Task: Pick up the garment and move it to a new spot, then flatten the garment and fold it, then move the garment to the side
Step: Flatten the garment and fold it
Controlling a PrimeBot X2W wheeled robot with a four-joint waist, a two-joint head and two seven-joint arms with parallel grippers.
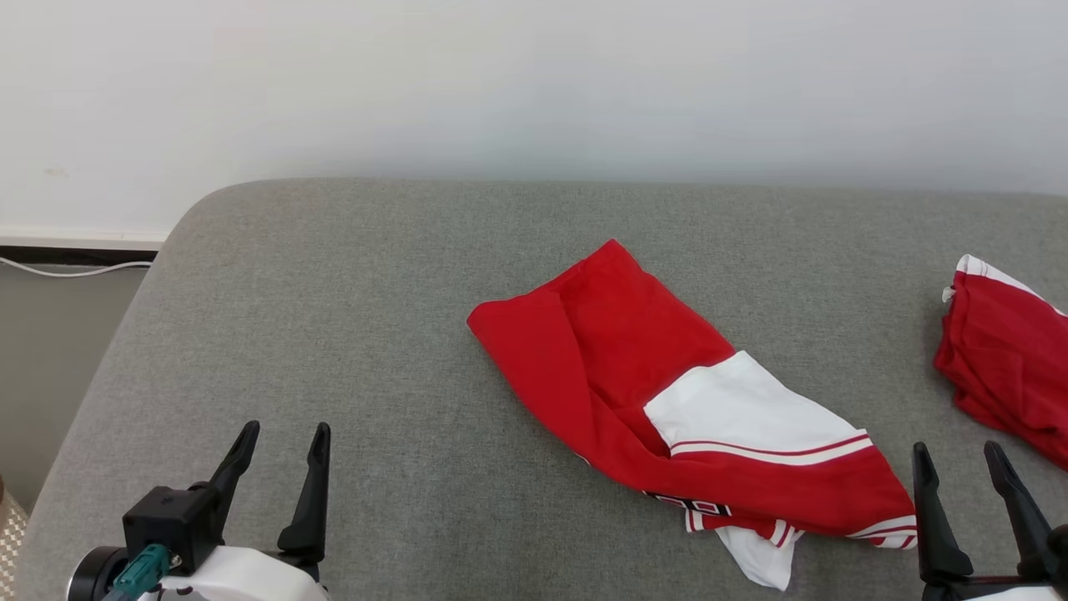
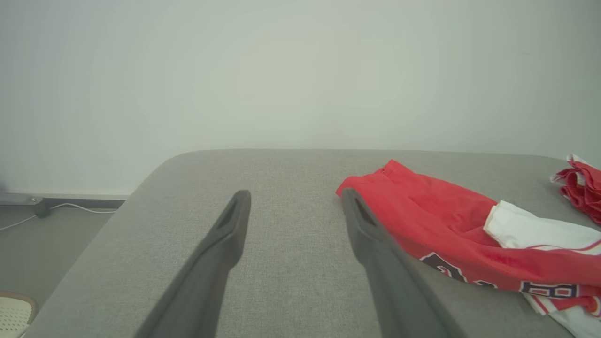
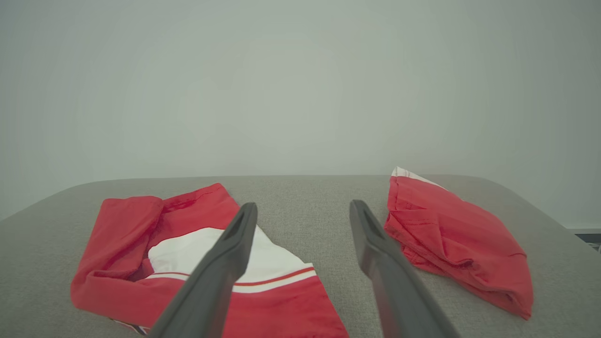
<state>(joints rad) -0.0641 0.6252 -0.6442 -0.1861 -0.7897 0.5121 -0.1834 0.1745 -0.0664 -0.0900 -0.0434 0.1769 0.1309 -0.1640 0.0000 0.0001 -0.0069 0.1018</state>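
Left gripper (image 1: 285,427) and right gripper (image 1: 956,446) gape empty; garment (image 1: 634,367) runs diagonally, perhaps waistband far-left.

Two red-and-white garments (image 1: 617,359) (image 1: 1005,367), two grippers (image 1: 285,427) (image 1: 956,448), one grey cushion (image 1: 334,292), one cable (image 1: 75,270)

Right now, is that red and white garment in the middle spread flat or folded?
Roughly folded, not flat: the garment lies doubled over on the grey surface, one red flap turned back.
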